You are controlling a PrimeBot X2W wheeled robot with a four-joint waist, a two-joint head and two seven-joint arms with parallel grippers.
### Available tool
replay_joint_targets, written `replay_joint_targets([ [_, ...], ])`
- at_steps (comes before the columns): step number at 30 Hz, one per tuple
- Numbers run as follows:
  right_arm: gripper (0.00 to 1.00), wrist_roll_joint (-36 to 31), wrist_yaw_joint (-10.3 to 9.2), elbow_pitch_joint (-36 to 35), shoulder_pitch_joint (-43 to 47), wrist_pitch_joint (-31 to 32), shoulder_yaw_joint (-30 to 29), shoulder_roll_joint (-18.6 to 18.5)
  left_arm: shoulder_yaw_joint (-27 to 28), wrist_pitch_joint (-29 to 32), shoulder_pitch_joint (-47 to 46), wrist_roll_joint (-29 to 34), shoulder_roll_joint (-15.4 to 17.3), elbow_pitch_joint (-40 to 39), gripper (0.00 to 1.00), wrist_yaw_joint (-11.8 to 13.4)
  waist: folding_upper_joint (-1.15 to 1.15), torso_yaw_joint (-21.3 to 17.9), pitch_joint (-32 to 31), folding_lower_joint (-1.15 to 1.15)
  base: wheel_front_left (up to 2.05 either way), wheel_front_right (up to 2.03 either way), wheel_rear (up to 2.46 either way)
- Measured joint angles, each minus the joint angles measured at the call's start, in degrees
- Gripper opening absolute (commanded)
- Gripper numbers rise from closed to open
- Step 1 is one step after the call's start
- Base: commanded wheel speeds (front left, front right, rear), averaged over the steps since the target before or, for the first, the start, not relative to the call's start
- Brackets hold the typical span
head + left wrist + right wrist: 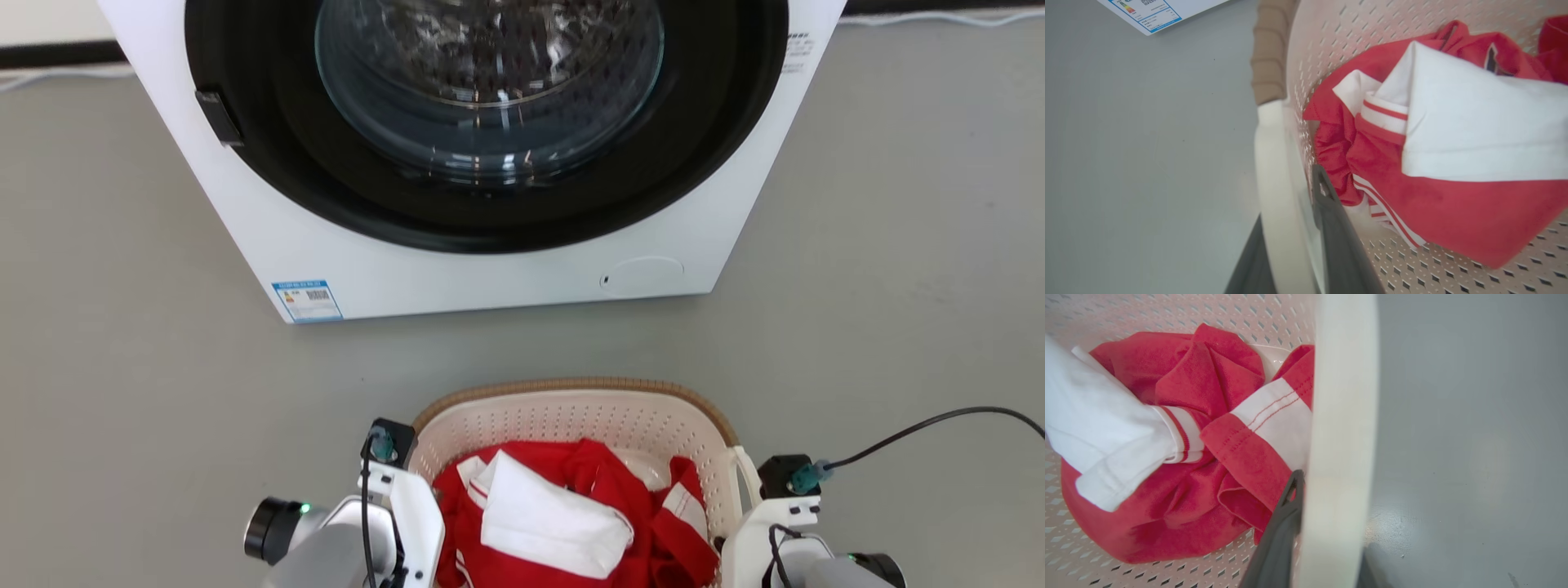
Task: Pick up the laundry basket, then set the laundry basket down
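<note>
Basket: laundry basket, bottom centre of the head view, below the white washer.
Contents: crumpled red-and-white clothing inside.
Left gripper: jaws clamped across the basket's white side handle.
Right gripper: jaws clamped across the opposite handle.
Floor: plain grey; black cable at lower right.

Grey floor, white washer (round dark door), pale wall behind

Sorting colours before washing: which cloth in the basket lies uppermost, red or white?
The white cloth, folded with a red-striped edge, lies over the crumpled red cloth in the laundry basket.
</note>
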Motion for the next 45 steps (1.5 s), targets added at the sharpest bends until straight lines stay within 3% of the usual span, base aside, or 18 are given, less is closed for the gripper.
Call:
replay_joint_targets([
  [15, 0.0, 5.9, -0.08, -1.07, 3.21, 4.3, 6.73, -0.55, -3.9, 4.0, 3.48, -3.47, 0.93, -1.21, 0.0, -1.48, 0.0, -1.52, -5.92, 0.0, 0.0, 0.0, 0.0],
  [45, 0.0, 12.13, -0.52, -0.96, 2.76, 4.12, 13.13, -0.76, -6.97, 4.3, 3.59, -6.44, 1.2, -1.0, 0.0, -1.49, 0.0, -2.0, -4.97, 0.0, 0.0, 0.0, 0.0],
])
